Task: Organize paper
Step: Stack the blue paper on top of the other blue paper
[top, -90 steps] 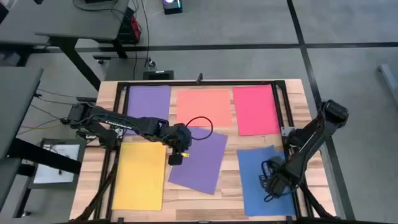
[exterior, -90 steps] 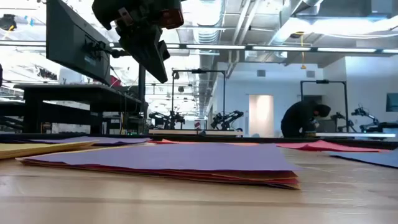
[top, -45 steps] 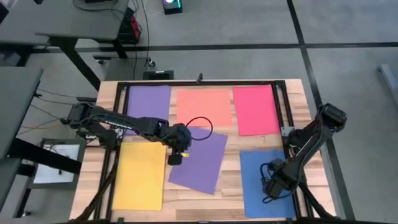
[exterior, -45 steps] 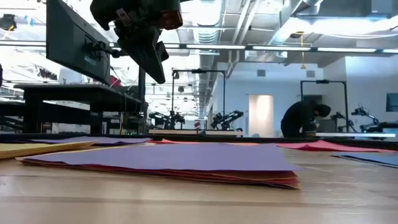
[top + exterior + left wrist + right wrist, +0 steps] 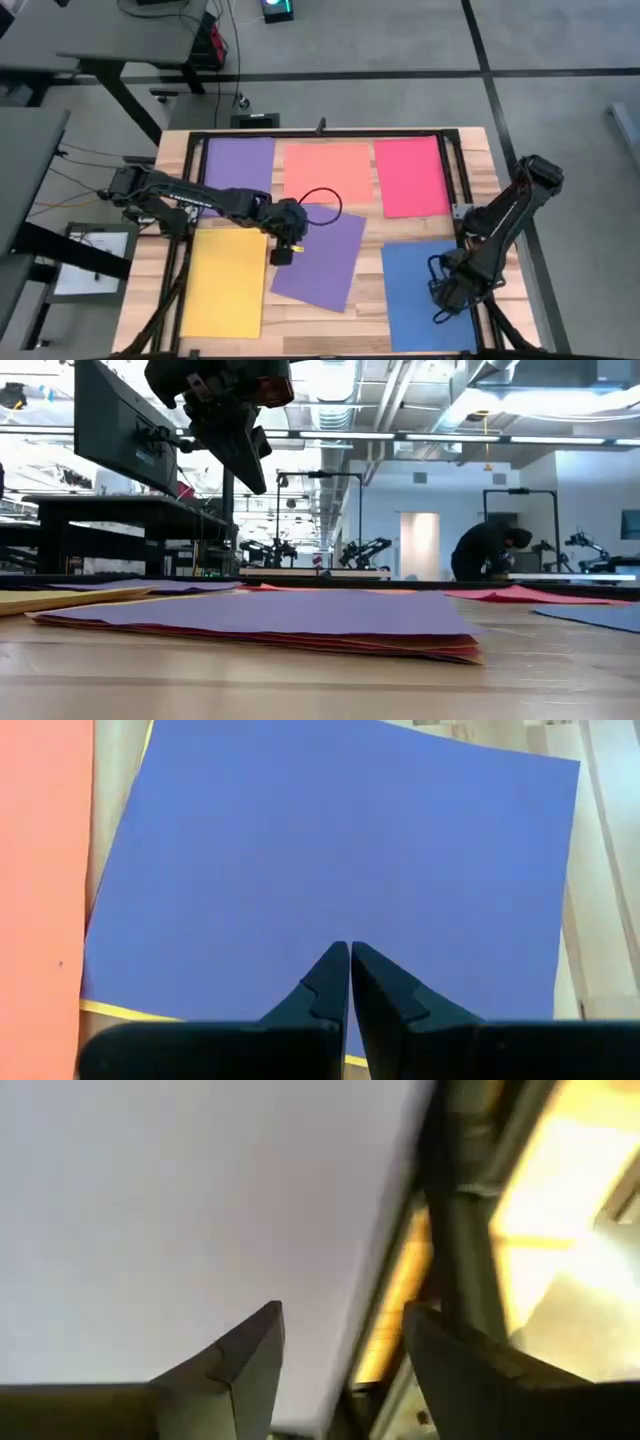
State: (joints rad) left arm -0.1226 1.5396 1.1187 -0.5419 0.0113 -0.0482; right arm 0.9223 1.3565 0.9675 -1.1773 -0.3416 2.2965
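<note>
Single sheets of paper lie flat on the table: purple (image 5: 238,160), salmon-orange (image 5: 328,172) and pink-red (image 5: 411,176) along the far side, yellow (image 5: 225,282) near left, blue (image 5: 420,295) near right. A tilted stack topped by a purple sheet (image 5: 322,255) (image 5: 260,612) (image 5: 330,850) lies in the middle. My left gripper (image 5: 283,252) (image 5: 240,445) (image 5: 350,952) hangs shut above the stack's left edge, clear of it. My right gripper (image 5: 447,290) (image 5: 345,1315) stands open, low over the right part of the blue sheet (image 5: 180,1200). My right gripper points down at the blue sheet near its right edge (image 5: 370,1280), with its fingers open. I cannot tell whether the fingertips touch the paper.
A black metal frame (image 5: 320,134) runs around the tabletop, and its rail (image 5: 465,1230) passes close beside my right gripper. A black cable loop (image 5: 320,200) rises from my left arm. Under the stack's purple top sheet, red and orange layers (image 5: 440,650) show at the edge.
My right gripper has shifted a little toward the table's right edge, staying low over the blue sheet. My left gripper has kept still above the stack.
</note>
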